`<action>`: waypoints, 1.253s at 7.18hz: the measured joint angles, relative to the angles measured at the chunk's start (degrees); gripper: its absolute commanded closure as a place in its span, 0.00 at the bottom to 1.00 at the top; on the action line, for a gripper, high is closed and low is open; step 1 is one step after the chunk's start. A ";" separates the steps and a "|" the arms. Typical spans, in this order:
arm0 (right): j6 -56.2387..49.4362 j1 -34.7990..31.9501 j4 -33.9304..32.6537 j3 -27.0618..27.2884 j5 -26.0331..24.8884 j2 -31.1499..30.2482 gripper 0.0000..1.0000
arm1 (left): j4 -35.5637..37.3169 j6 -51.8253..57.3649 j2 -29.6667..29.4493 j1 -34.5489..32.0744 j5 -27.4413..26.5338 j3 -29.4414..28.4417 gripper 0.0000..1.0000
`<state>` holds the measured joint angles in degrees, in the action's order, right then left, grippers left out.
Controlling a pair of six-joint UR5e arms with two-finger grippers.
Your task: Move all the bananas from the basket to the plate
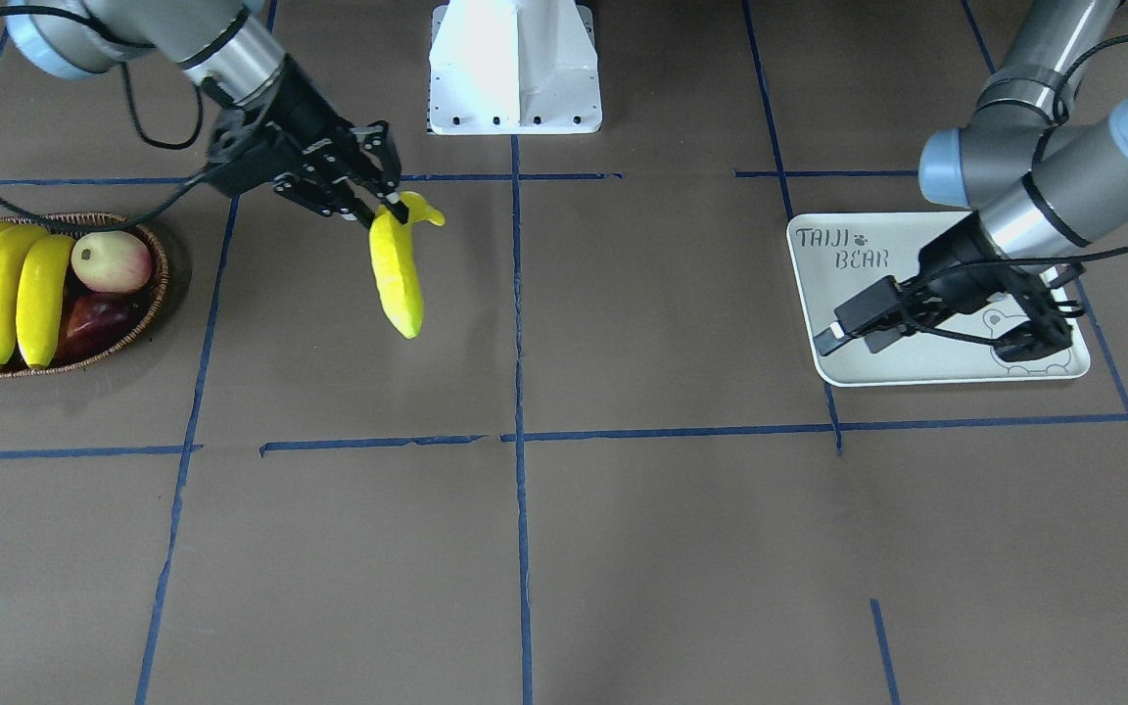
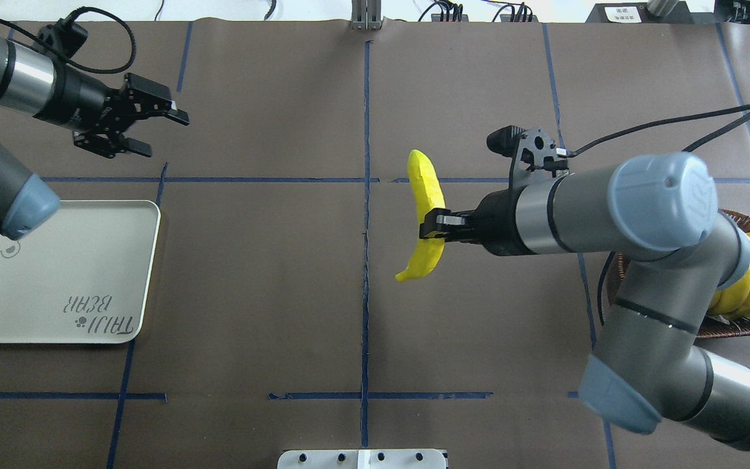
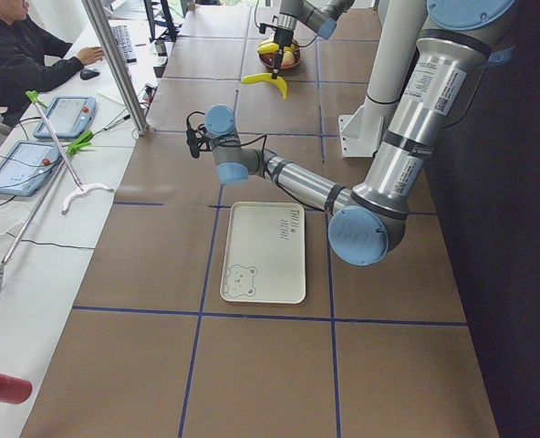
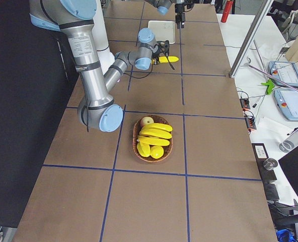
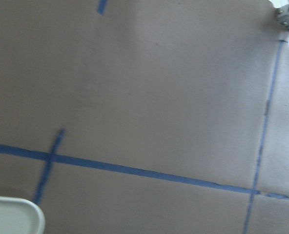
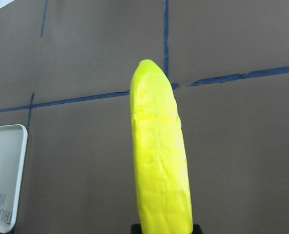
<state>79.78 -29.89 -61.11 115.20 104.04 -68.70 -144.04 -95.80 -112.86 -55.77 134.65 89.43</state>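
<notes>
The right gripper [image 2: 428,229] is pinching a banana [image 2: 428,189] near one end and holding it in the air near the centre of the overhead view, just right of the middle tape line. The banana is lying crosswise to the fingers, its long part pointing toward the top of that frame. More bananas [image 1: 6,294] are lying side by side in the basket [image 1: 158,284] at the left edge of the front view, with a pale apple [image 1: 112,261] and a dark red fruit [image 1: 94,323] beside them. The plate [image 2: 56,273] is sitting at the lower left of the overhead view. The left gripper [image 2: 163,135] is hanging with its fingers spread in the upper left of that view.
</notes>
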 measured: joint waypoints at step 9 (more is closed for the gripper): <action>1.80 5.37 0.13 0.01 -5.69 3.31 0.99 | -6.17 -18.03 -14.58 19.84 -13.90 -0.89 0.05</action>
<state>81.58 -24.52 -60.97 115.22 98.35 -65.40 -150.21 -113.84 -127.44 -35.94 120.75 88.55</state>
